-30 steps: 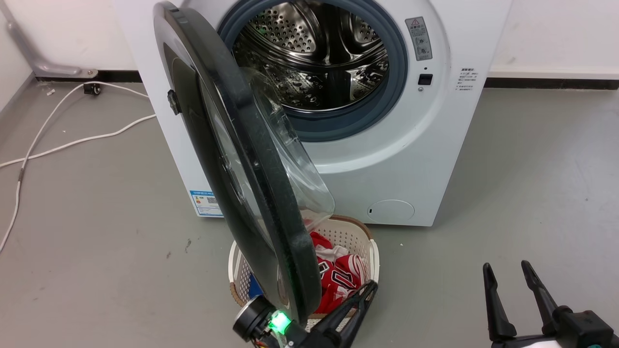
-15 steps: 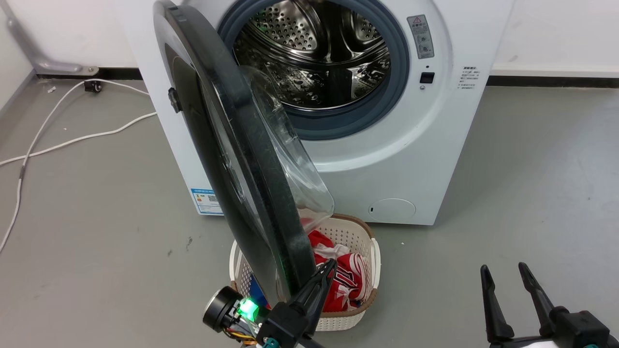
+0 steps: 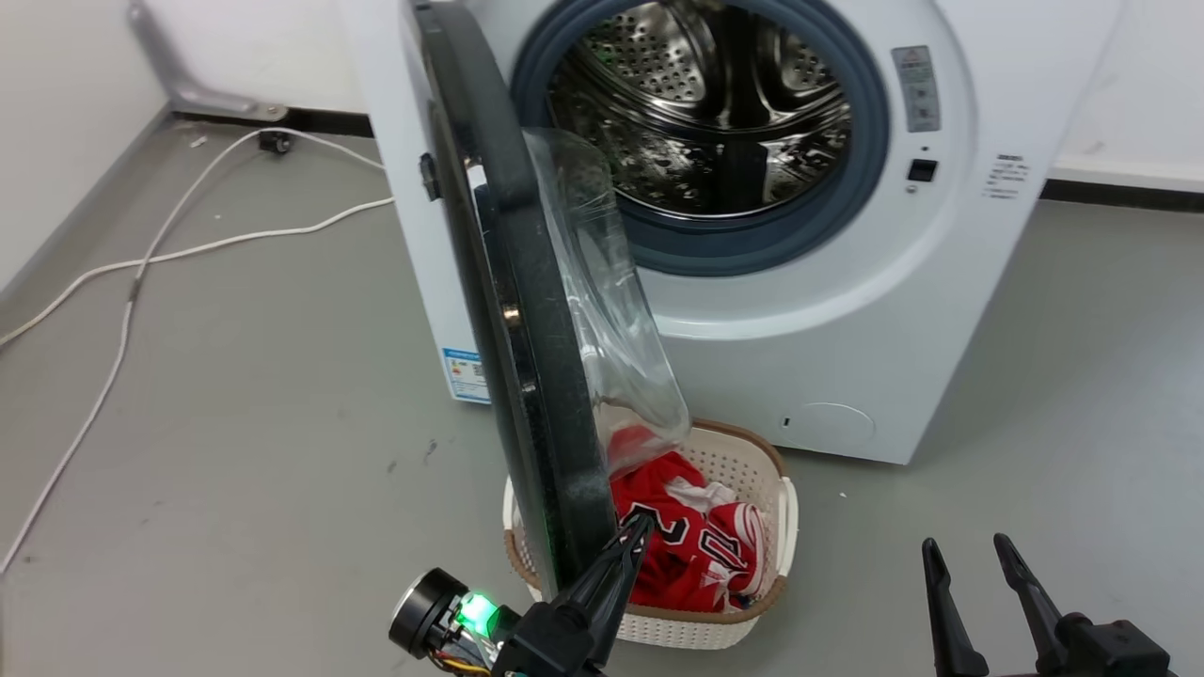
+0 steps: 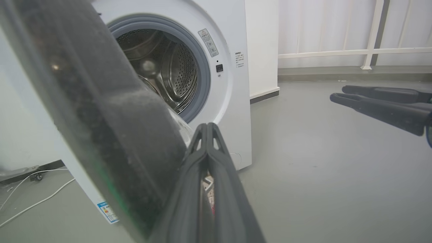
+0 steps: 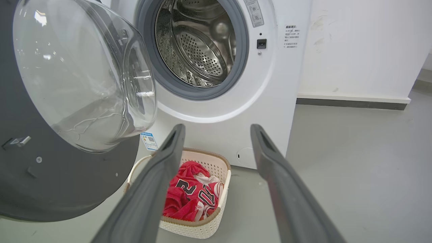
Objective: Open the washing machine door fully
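The white washing machine (image 3: 941,310) stands with its steel drum (image 3: 724,103) exposed. Its black washing machine door (image 3: 527,310) hangs out from the left hinge, nearly edge-on to me, with the clear glass bowl (image 3: 611,310) bulging to the right. My left gripper (image 3: 640,528) is shut with nothing in it, its tips against the inner side of the door's lower rim. In the left wrist view the door (image 4: 111,128) lies just left of the shut left gripper (image 4: 206,127). My right gripper (image 3: 966,550) stands open at the lower right, away from the door (image 5: 67,182).
A white laundry basket (image 3: 743,621) holding a red jersey (image 3: 696,545) sits on the grey floor under the door's lower edge. White cables (image 3: 188,249) trail across the floor at left. A wall runs behind the machine and along the left.
The door has swung further out and now shows more edge-on. My left gripper moved left with its lower rim. The head camera has turned, shifting the scene right. The right gripper stays open.
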Available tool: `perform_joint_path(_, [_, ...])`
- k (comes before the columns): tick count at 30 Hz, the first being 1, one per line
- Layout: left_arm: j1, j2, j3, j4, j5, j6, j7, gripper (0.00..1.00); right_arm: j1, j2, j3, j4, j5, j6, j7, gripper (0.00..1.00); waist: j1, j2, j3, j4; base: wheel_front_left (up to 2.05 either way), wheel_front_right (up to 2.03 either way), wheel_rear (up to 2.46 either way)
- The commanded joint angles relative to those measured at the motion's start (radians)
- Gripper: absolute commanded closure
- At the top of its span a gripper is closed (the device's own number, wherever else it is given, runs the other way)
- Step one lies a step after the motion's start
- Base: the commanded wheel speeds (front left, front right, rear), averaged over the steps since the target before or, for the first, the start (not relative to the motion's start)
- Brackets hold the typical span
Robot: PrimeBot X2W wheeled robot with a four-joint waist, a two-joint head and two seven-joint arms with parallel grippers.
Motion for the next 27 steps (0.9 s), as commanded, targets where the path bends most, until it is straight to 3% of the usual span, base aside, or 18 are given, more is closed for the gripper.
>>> perform_joint_path(1, [0.001,0.013,0.023,0.002,-0.002,0.012,0.004,1.00,0.003,0.003,0.000,0.004,0.000,0.000,-0.002,0.00,0.0000,0.0000,0.001,0.030,0.00,0.00,0.00])
perform_joint_path(16, [0.035,0.020,0.037,-0.017,-0.008,0.016,0.005,1.00,-0.004,0.003,0.006,0.034,0.030,0.000,-0.002,0.00,0.0000,0.0000,0.018,0.185,0.00,0.00,0.00])
perform_joint_path(27, [0.058,0.043,0.142,-0.021,-0.044,0.058,0.004,1.00,-0.016,0.003,0.015,0.048,0.014,0.000,-0.002,0.00,0.0000,0.0000,0.045,0.242,0.00,0.00,0.00])
